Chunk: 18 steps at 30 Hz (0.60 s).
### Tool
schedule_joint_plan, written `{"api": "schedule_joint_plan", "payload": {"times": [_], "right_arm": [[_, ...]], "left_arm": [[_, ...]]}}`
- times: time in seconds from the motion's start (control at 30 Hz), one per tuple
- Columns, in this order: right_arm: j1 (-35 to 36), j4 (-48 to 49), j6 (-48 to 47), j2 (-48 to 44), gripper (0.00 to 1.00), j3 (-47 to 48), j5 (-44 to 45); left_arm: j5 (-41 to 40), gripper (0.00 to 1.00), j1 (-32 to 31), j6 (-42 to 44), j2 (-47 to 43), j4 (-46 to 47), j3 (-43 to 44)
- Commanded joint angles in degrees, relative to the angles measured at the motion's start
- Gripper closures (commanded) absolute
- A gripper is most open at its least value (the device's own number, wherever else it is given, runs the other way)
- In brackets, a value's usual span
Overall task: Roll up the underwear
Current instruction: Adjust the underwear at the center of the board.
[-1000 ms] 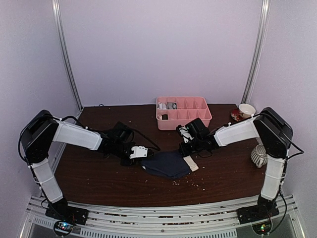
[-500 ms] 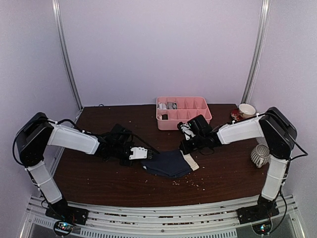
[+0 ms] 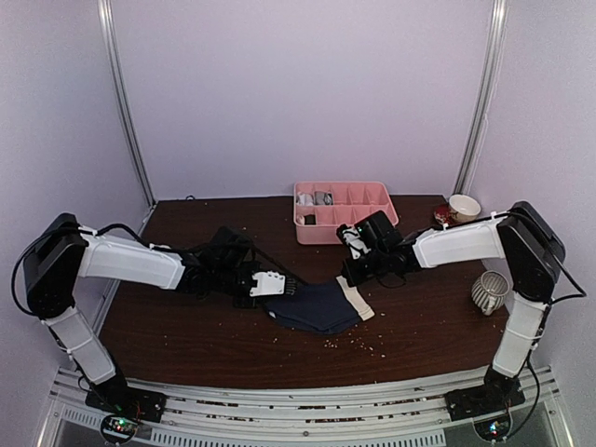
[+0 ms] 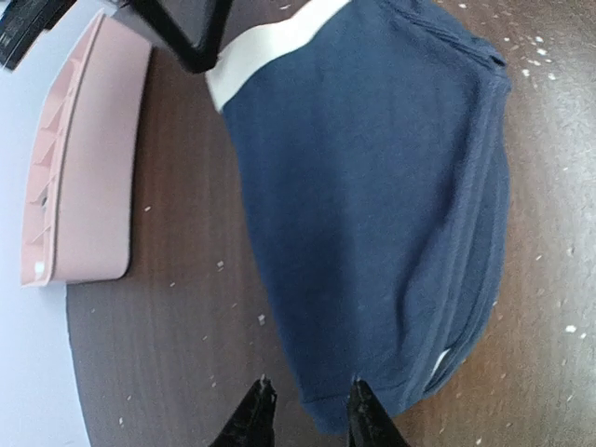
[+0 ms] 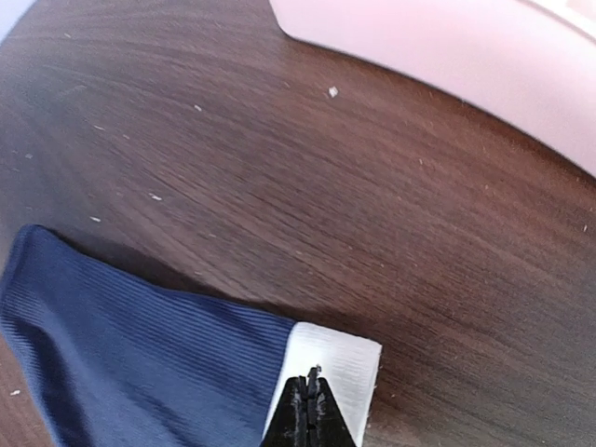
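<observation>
The navy underwear (image 3: 315, 307) lies folded flat on the brown table, its cream-white waistband (image 3: 357, 300) to the right. My left gripper (image 3: 279, 287) is open at the cloth's left edge. In the left wrist view (image 4: 309, 414) one finger (image 4: 366, 421) is over the navy underwear's (image 4: 372, 186) hem corner and the other is over bare wood. My right gripper (image 3: 350, 277) is shut on the waistband's far corner (image 5: 335, 368), with its tips (image 5: 312, 384) pressed together. A grey roll (image 3: 322, 197) sits in the tray; I cannot tell whether it is the grey underwear.
The pink compartment tray (image 3: 368, 223) stands just behind the cloth and shows in the left wrist view (image 4: 84, 177). A white cup (image 3: 464, 206) and a ribbed white holder (image 3: 488, 292) stand at the right. Crumbs dot the table.
My left gripper has moved right, up to the navy underwear's left edge. My right gripper has shifted slightly right and back with the waistband corner.
</observation>
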Motion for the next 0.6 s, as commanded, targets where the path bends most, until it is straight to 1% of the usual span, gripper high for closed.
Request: {"api": "schedule_joint_plan", "payload": {"times": [0.0,0.1,0.17,0.27,0.37,0.47,0.57], "right_arm": [[-0.33,-2.25,0.27,4.02,1.0,2.22,4.99],[-0.36,-3.29,0.27,6.34,1.0,3.15,6.85],[-0.36,-3.65,0.56,7.51,1.0,3.26,8.11],[-0.36,-4.24,0.88,8.81,1.0,3.23,10.25],[-0.36,-4.35,0.53,9.12,1.0,3.29,9.68],[-0.39,-5.06,0.27,7.38,1.0,3.26,9.99],[-0.27,-5.67,-0.37,3.88,0.96,2.7,9.76]], "left_arm": [[2.45,0.71,-3.11,0.72,4.96,-1.71,2.85],[1.94,0.72,-5.03,0.93,8.58,-2.3,4.65],[0.69,0.78,-5.66,1.2,11.12,-3.21,5.82],[-0.45,0.89,-5.73,2.13,13.18,-4.26,6.0],[-1.41,0.96,-5.67,3.38,13.08,-4.86,4.23],[-2.58,0.99,-5.22,4.17,11.23,-4.64,2.15],[-3.17,1.0,-3.57,4.64,9.06,-4.48,0.63]]}}
